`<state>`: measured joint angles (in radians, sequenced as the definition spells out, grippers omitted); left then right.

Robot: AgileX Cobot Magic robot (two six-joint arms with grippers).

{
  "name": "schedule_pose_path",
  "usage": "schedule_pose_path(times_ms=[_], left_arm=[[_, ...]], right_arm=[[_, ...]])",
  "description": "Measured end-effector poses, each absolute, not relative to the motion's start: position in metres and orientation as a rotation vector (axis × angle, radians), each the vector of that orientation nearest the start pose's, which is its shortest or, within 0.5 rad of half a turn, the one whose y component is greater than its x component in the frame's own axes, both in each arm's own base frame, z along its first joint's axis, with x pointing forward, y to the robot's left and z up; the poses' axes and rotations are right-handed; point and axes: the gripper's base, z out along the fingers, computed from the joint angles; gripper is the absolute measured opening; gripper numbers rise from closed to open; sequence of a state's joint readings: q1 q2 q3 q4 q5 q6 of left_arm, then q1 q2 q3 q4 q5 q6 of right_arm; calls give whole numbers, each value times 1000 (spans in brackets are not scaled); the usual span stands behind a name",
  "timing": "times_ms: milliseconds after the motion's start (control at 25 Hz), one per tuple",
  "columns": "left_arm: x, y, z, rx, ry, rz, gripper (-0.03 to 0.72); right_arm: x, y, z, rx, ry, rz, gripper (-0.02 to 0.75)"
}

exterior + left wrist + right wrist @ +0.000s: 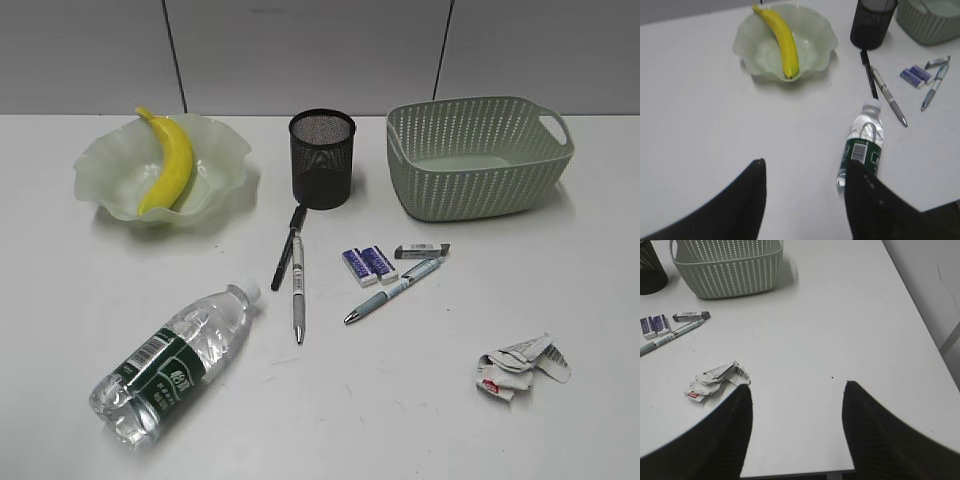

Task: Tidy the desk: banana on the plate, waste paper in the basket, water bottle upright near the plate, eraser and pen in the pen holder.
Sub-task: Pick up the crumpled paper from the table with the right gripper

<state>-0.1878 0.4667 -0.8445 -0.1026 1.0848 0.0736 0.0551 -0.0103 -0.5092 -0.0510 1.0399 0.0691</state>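
the banana [168,162] already lies in the plate [105,165], upper left. left to do: the bottle [172,363] lying lower left, paper wad [520,366] lower right, pens [296,285] and erasers [369,265] mid-bench. both sets of fingers [805,185] [796,412] released, empty.

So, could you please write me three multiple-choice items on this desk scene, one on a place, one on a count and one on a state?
1. Where is the banana?
A. in the plate
B. in the basket
C. beside the water bottle

2. How many purple-wrapped erasers lie by the pens?
A. one
B. two
C. four

3. How does the water bottle stand?
A. upright
B. on its side
C. inside the basket

Answers:
1 A, it lies across the ruffled green dish.
2 B, a pair lies side by side.
3 B, its cap points toward the pen holder.
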Motion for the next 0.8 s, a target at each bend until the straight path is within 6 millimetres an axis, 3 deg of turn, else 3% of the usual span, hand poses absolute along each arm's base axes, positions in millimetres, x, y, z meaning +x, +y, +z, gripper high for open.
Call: schedule_pose_path(times_ms=[120,280,440,600,800], left_arm=[[11,-9,351,269,2012,-177,382],[-20,-1,321,259,1918,-148,382],[-18,-2,294,271,2003,-155,382],[-11,-4,289,265,2006,-158,382],[-9,-4,288,256,2003,-162,382]], right_arm=[[-5,-4,282,16,2011,18,456],[13,-1,281,-22,2125,25,456],[44,8,277,-140,2309,83,456],[83,23,280,-183,2408,242,456],[154,39,262,-123,2703,385,456]])
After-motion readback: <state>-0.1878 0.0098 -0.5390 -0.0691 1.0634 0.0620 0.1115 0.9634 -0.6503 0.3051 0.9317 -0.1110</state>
